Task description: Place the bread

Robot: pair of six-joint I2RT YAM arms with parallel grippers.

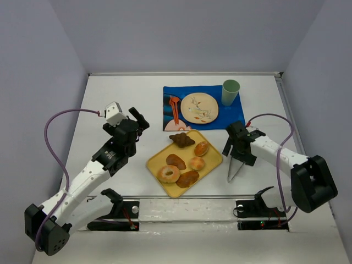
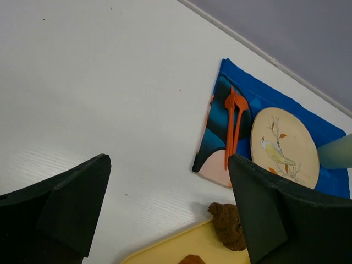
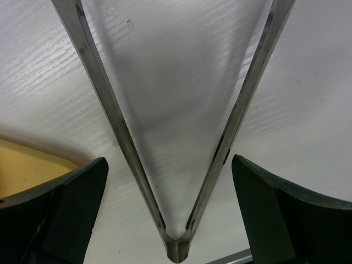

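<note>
The dark chocolate-brown croissant (image 1: 181,139) and the golden-orange oval roll (image 1: 202,148) lie at the far end of a yellow tray (image 1: 213,165). My left gripper (image 1: 139,119) is open and empty, hovering over the table left of the tray. In the left wrist view its fingers (image 2: 66,203) stand wide apart, and the croissant (image 2: 226,223) shows partly behind the right finger. My right gripper (image 1: 237,152) is open, just right of the tray, above metal tongs (image 1: 234,169). In the right wrist view the tongs (image 3: 118,129) lie between my open fingers (image 3: 278,212), untouched.
The tray also holds a ring doughnut (image 1: 168,174) and three other brown rolls. Behind it, a blue placemat (image 1: 234,113) carries a bird-pattern plate (image 1: 199,107), two orange utensils (image 1: 175,108) and a green cup (image 1: 230,92). Pale lavender walls enclose the table.
</note>
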